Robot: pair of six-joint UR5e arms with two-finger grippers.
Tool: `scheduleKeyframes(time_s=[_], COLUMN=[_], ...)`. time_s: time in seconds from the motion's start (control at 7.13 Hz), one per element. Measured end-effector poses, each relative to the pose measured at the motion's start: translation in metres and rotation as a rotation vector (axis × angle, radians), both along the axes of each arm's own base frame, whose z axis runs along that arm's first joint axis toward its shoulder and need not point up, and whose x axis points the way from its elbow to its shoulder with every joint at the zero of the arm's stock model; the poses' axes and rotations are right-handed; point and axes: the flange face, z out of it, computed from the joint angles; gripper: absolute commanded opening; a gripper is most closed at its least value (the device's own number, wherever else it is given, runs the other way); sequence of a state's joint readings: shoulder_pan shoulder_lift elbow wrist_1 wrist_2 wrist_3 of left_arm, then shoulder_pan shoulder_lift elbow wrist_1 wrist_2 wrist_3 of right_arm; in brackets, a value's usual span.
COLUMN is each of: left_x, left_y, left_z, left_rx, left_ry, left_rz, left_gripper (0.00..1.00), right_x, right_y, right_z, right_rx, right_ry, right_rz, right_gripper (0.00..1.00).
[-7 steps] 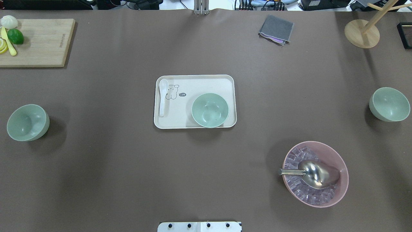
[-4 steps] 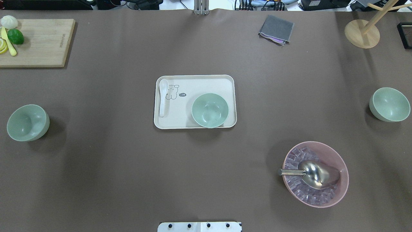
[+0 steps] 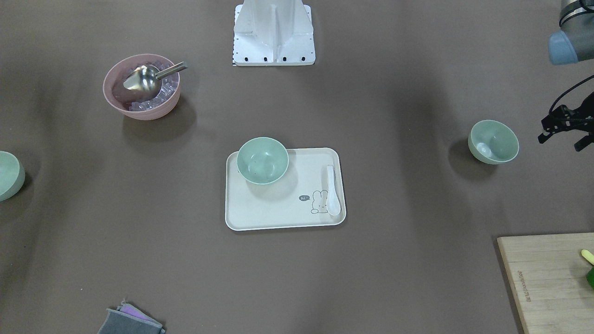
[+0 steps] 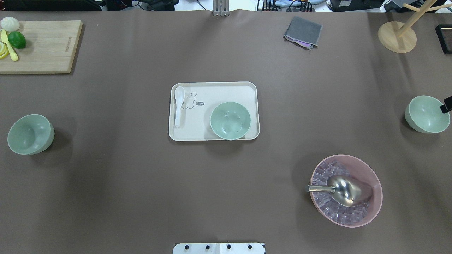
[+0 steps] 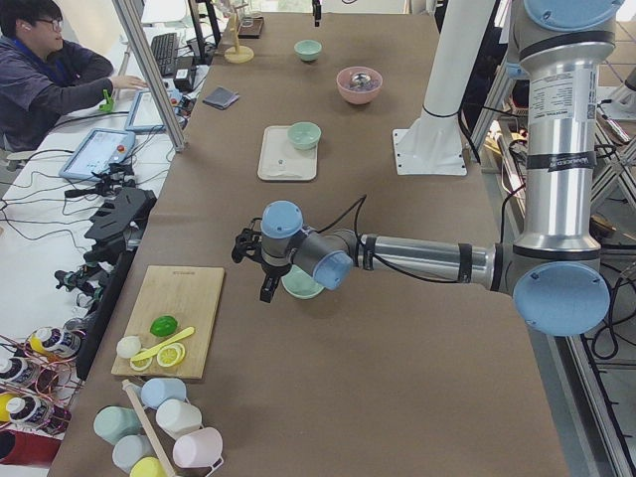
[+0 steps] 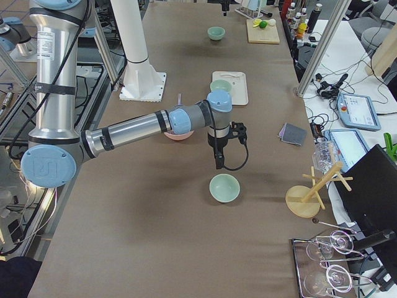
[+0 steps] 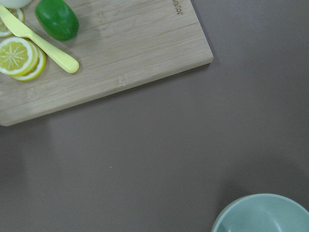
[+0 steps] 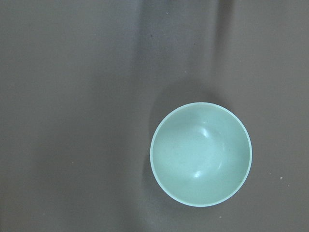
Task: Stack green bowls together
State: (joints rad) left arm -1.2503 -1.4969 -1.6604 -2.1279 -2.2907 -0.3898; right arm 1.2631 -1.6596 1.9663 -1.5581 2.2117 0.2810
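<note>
The left gripper (image 3: 560, 142) has its fingers spread and they grasp nothing. The left bowl (image 3: 493, 142), empty, sits on the table just beside them, toward the table's middle. The right gripper (image 6: 218, 162) hangs above the right bowl (image 8: 201, 153), also empty. Its fingers are spread. Well apart from both grippers, the middle bowl (image 4: 230, 120) stands on a tray (image 4: 219, 91) near a spoon (image 4: 179, 106). A pink bowl (image 4: 377, 192) holds clear cubes (image 4: 330, 208) and a scoop (image 4: 348, 189).

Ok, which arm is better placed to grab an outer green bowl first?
Probably the right: from overhead the right gripper overlaps the right-hand green bowl, whole in its wrist view. The left gripper hangs beside the left-hand green bowl, which its wrist view barely catches.
</note>
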Motion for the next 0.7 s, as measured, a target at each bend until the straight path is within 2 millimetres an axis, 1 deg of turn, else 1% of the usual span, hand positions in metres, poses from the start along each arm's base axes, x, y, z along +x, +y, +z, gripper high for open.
scheduleKeyframes(time_s=[0.14, 0.28, 0.56, 0.7], left_x=[0.012, 0.020, 0.033, 0.038], left_y=[0.014, 0.025, 0.034, 0.038], left_z=[0.010, 0.020, 0.034, 0.042], left_rx=[-0.015, -0.022, -0.015, -0.010], left_ry=[-0.002, -0.013, -0.018, -0.014], left_rz=[-0.018, -0.026, -0.012, -0.004], left_gripper=[0.84, 0.72, 0.51, 0.43], right_x=[-0.001, -0.001, -0.001, 0.000], right_y=[-0.001, -0.002, -0.001, -0.001], right_z=[0.003, 0.003, 0.004, 0.005], right_rx=[0.007, 0.009, 0.009, 0.010], right_ry=[-0.002, -0.004, -0.005, -0.005], right_rz=[0.003, 0.005, 0.006, 0.006], right_gripper=[0.99, 0.99, 0.99, 0.99])
